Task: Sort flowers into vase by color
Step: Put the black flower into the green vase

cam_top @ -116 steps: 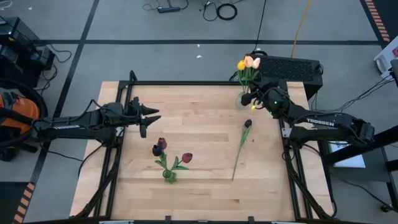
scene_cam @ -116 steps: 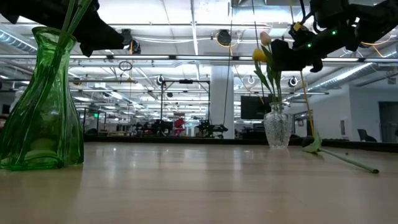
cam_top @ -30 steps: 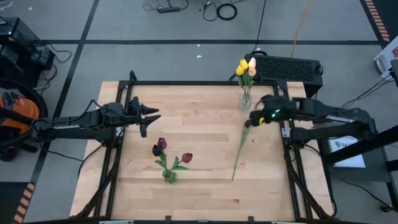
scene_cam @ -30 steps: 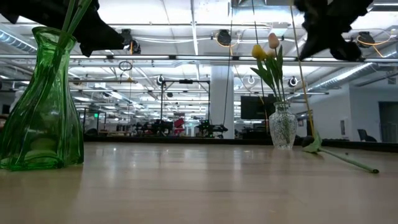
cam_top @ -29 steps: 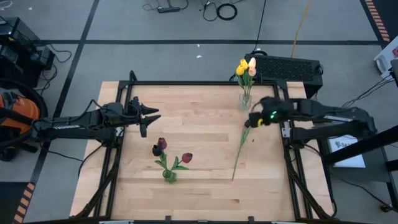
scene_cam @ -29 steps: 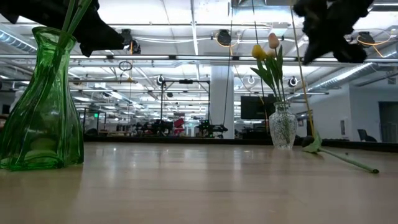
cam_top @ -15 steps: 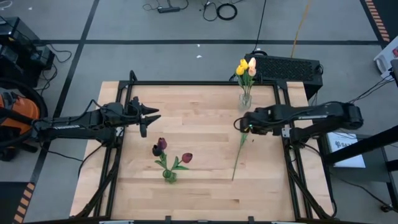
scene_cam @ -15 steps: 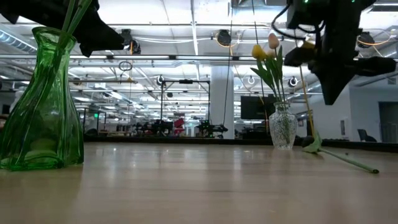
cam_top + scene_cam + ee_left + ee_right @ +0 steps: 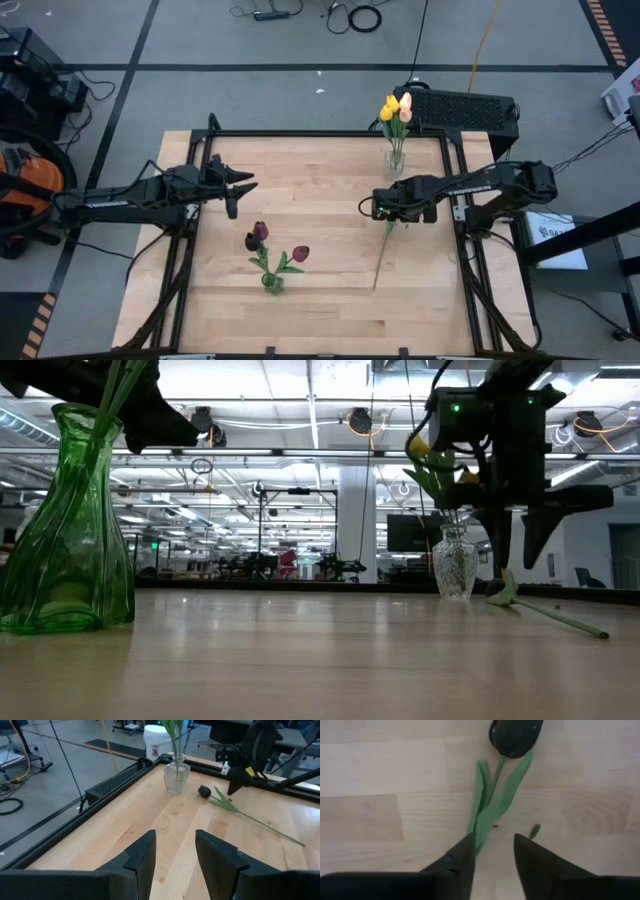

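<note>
A near-black tulip lies flat on the table, its head (image 9: 515, 735) toward the far edge and its green stem (image 9: 381, 258) running toward the near edge. My right gripper (image 9: 492, 852) hangs open just above its leaves (image 9: 490, 805), pointing down and touching nothing; the low view shows the fingers (image 9: 500, 550) clear of the wood. A clear vase (image 9: 395, 160) at the far right holds yellow and peach tulips (image 9: 398, 103). A green vase (image 9: 272, 284) at the near middle holds dark red tulips (image 9: 258, 235). My left gripper (image 9: 240, 185) waits open at the table's left, in the air.
Black frame rails (image 9: 455, 215) run along the table's left, right and far edges. A black box (image 9: 465, 108) sits behind the clear vase. Bare wood (image 9: 320, 200) lies between the two vases.
My right gripper has come away from the clear vase, gone toward the table's near edge and sunk down over the lying tulip. It has tipped from slanting forward to pointing straight down, rolled, and opened its fingers. The tulip has not moved.
</note>
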